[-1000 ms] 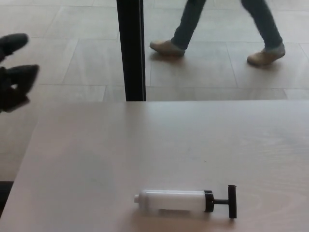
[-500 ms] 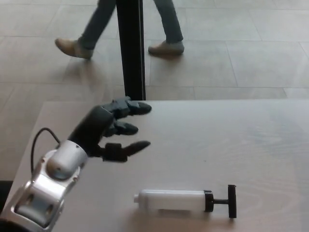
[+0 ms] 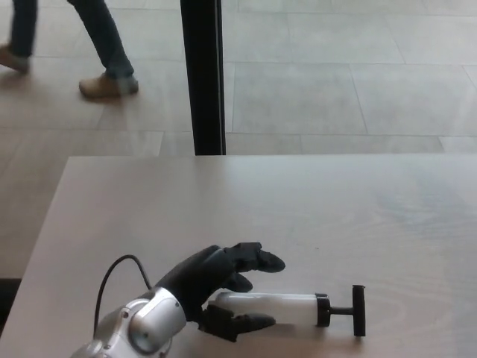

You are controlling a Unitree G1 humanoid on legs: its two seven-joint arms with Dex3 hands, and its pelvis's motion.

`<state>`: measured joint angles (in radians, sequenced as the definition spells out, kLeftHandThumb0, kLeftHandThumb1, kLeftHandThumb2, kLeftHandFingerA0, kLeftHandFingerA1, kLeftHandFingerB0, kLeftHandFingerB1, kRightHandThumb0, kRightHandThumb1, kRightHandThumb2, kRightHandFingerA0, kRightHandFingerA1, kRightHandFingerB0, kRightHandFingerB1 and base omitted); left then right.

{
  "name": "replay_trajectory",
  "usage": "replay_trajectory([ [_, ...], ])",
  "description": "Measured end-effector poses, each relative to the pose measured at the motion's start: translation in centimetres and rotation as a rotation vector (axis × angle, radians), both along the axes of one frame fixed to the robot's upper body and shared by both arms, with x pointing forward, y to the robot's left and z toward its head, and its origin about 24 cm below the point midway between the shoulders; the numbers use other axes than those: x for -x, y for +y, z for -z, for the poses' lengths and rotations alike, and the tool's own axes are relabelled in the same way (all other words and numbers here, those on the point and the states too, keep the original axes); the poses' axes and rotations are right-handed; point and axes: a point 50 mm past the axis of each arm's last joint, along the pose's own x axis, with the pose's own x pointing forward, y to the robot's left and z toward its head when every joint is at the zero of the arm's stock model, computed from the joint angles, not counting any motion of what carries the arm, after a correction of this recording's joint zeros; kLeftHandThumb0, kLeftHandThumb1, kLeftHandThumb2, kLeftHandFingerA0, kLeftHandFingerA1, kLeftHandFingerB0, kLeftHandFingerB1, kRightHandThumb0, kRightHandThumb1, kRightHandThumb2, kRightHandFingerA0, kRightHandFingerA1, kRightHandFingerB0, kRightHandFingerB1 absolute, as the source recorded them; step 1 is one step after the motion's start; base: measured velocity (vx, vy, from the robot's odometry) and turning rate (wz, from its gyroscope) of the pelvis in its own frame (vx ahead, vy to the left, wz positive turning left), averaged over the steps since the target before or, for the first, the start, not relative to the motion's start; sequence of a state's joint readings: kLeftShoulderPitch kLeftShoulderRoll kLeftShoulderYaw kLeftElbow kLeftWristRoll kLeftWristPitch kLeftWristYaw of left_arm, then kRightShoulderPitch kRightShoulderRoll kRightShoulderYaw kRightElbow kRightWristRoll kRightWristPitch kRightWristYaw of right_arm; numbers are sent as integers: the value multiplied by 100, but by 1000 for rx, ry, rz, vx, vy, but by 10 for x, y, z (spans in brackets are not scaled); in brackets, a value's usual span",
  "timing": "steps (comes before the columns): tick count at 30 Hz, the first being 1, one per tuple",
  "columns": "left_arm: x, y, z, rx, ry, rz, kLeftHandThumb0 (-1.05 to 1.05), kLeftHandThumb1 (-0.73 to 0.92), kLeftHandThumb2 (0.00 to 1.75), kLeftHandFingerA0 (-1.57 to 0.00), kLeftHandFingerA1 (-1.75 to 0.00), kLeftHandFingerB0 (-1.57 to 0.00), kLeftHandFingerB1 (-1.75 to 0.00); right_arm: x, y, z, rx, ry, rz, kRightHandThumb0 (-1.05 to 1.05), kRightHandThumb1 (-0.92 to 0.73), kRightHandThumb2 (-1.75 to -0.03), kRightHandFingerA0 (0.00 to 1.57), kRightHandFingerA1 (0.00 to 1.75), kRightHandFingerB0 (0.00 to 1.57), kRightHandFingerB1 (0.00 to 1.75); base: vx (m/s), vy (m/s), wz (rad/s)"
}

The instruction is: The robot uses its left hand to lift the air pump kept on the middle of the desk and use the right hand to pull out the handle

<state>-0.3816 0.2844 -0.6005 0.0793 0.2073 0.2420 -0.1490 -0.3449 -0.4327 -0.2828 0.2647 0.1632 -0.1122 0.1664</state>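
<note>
The left hand [image 3: 216,287] sits at the capped end of the air pump [image 3: 287,309], fingers spread around the white barrel but not clamped, so I'd say it is lining up a grasp. The pump lies flat near the desk's [image 3: 335,209] front edge, with its black T-handle [image 3: 358,310] partly out and pointing right, free for the unseen right hand. No containers here.
</note>
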Motion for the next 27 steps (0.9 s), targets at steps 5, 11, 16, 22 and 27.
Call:
replay_trajectory([
  [5, 1, -9, 0, -90, -44, 54, -83, 84, 65, -29, -60, -37, -41, -1, 1, -2, -1, -6, -2, -82, -76, -63, 43, 51, 37, 34, 0, 0, 0],
  [11, 0, -14, 0, -197, -103, 98, -82, 81, 65, -25, -58, -39, -39, -3, 2, -5, -1, -14, -4, -80, -59, -101, 42, 63, 35, 49, 0, 0, 0],
  [16, -2, -17, 1, -283, -153, 117, -76, 76, 63, -27, -60, -44, -42, -3, 2, -6, -1, -18, -4, -80, -76, -63, 45, 61, 44, 35, 0, 0, 0],
  [22, -4, -18, 4, -385, -221, 127, -68, 71, 61, -24, -59, -44, -42, -3, 2, -6, -2, -19, -3, -79, -75, -64, 48, 62, 44, 35, 0, 0, 0],
  [27, -5, -14, 8, -468, -268, 119, -69, 71, 61, -20, -59, -46, -43, -3, 2, -6, -1, -20, 0, -79, -75, -63, 46, 58, 44, 35, 0, 0, 0],
])
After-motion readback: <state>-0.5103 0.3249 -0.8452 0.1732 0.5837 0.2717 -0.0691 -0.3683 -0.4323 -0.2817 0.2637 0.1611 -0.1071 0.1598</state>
